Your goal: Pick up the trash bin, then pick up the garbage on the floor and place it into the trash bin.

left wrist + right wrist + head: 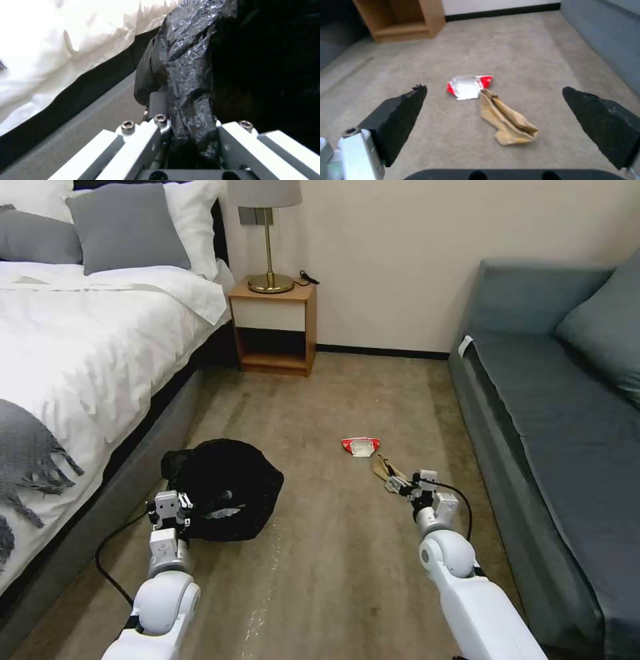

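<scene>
Your left gripper (186,140) is clamped on the trash bin (227,490) bag rim, holding it near for drop-offs. Right gripper (493,117) jaws gape wide, tan scrap (506,122) lined up between them, red-and-white packet (468,86) just beyond.

The bin (227,490) is wrapped in glossy, crinkled black plastic. On the beige carpet (320,567) beyond it lie a red-and-white packet (468,86) and, touching it, a tan scrap (506,120). The bed (80,333) beside the bin is white, with what looks like a grey fringed throw (27,460); the sofa (567,433) is slate blue.
</scene>
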Motion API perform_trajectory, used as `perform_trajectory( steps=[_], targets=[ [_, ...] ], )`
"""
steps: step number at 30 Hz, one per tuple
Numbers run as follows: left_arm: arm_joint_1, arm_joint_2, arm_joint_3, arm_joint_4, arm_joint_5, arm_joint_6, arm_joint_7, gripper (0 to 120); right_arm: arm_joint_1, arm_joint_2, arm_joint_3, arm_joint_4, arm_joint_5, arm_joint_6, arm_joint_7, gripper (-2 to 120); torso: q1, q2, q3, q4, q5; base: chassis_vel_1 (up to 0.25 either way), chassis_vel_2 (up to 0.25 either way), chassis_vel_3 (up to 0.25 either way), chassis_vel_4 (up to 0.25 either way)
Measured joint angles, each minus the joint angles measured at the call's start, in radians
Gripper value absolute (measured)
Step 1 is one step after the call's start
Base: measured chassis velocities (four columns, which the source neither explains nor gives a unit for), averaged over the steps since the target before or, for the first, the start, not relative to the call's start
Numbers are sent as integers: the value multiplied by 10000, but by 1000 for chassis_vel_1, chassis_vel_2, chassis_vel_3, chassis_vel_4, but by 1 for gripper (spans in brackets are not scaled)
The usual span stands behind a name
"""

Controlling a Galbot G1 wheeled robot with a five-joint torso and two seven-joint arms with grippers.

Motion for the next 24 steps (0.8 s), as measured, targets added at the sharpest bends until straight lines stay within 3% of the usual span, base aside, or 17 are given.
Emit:
perform_trajectory(
  steps=[24],
  targets=[
    [196, -350, 100, -32, 334, -141, 28, 3, 75, -102, 464, -794, 8, 382, -487, 100, -1, 0, -1, 0, 0, -6, 9, 10, -8]
  ],
)
